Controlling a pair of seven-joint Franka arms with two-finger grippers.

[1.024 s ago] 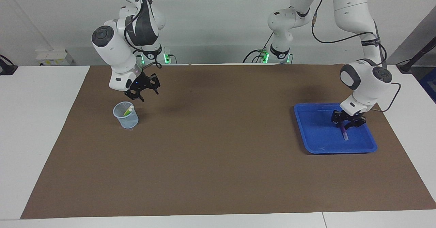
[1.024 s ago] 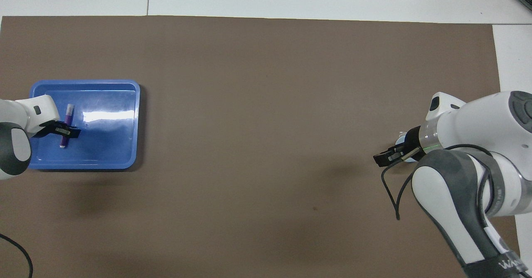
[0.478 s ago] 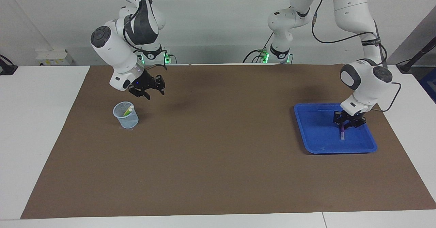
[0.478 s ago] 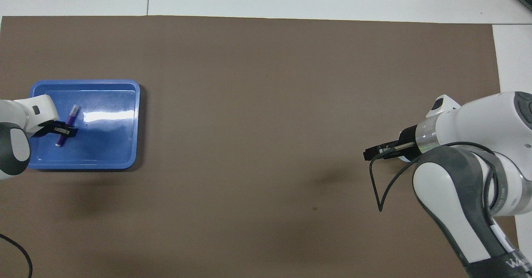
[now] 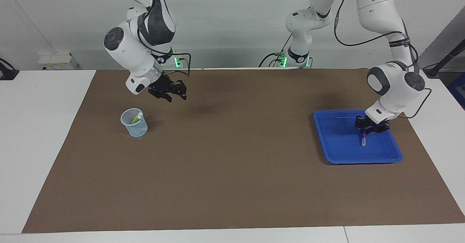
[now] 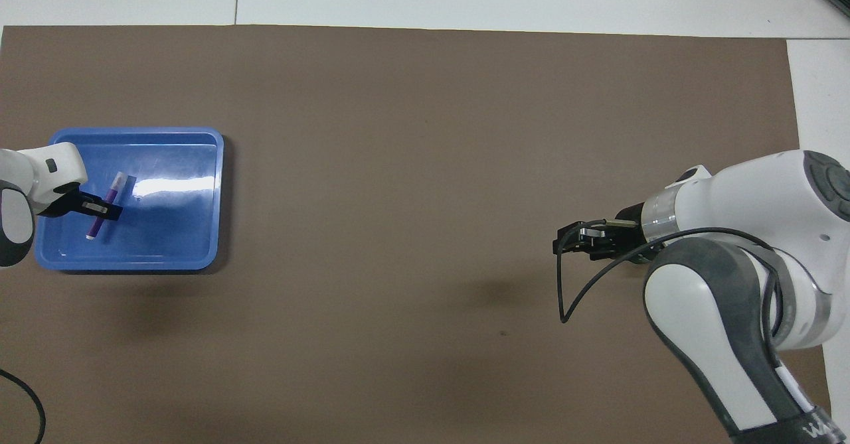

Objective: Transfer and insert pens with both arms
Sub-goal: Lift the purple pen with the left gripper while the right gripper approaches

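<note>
My left gripper (image 5: pixel 365 129) (image 6: pixel 99 209) is shut on the purple pen (image 5: pixel 363 140) (image 6: pixel 115 186), just above the blue tray (image 5: pixel 341 158) (image 6: pixel 192 158). The pen hangs tilted, its whitish cap end lowest. A clear cup (image 5: pixel 134 125) toward the right arm's end holds a green pen (image 5: pixel 135 120) and a yellow pen (image 5: pixel 138 116); in the overhead view the right arm hides it. My right gripper (image 5: pixel 173 93) (image 6: pixel 563 245) is open and holds nothing. It hovers over the mat beside the cup, toward the table's middle.
A brown mat (image 5: pixel 232 163) covers most of the white table (image 5: pixel 40 134). The tray holds nothing else that I can see. The white bases of my two arms, with green lights (image 5: pixel 298 54), stand at the robots' edge. A black cable (image 6: pixel 571 298) loops under the right wrist.
The left gripper closed on the purple pen and raised it only slightly. The right gripper moved away from the cup toward the table's middle.
</note>
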